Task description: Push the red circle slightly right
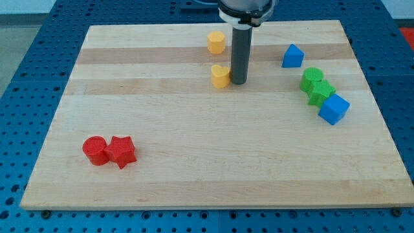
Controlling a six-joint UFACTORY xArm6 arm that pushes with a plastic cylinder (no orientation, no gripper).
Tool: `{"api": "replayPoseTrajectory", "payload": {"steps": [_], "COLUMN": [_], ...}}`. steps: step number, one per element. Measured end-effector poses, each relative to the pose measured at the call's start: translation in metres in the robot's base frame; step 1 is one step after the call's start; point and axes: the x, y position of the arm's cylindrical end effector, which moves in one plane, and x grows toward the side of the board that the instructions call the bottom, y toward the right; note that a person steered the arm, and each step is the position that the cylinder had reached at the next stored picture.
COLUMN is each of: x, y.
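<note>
Tip (238, 82) sits well apart from red circle (95, 151), toward view's top right.

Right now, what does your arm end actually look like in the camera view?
A straight, dark grey cylindrical rod hangs from a black rounded mount with a silvery rim at the view's top. My tip is the rod's flat lower end. No jaws, cables or markings show. It sits just right of a yellow block.
</note>
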Motion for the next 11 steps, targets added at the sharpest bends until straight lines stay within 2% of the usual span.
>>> {"api": "replayPoseTrajectory", "payload": {"steps": [5, 8, 9, 11], "x": [0.002, 0.102, 0.137, 0.164], "y": [-0.025, -0.021, -0.004, 0.008]}}
